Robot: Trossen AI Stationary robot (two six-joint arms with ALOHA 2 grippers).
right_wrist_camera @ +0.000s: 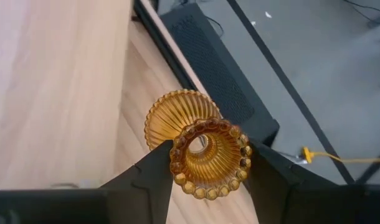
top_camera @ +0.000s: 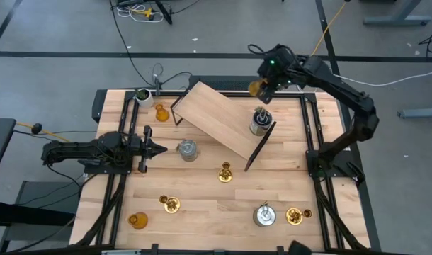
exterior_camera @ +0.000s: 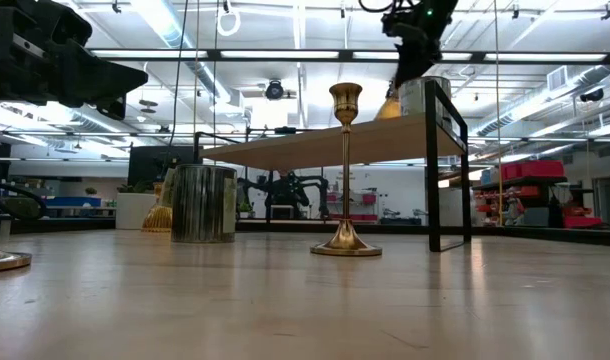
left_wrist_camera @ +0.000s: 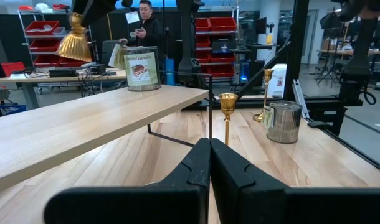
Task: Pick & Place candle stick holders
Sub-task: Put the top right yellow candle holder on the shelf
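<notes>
Right gripper [top_camera: 262, 88]: up high past the far edge of the wooden shelf [top_camera: 223, 117], with an amber glass holder [right_wrist_camera: 205, 152] pinched between its fingers; open air all round it.
Under it: the shelf top is bare near it. A silver tin [top_camera: 258, 122] stands farther along.
Left gripper [top_camera: 156, 149]: closed, well above the table [top_camera: 202, 212].
Just in front of it: a grey tin [top_camera: 188, 150], lower than the fingers.
Beyond that: a brass stick [top_camera: 225, 172] and the shelf's black leg [top_camera: 259, 146].
</notes>
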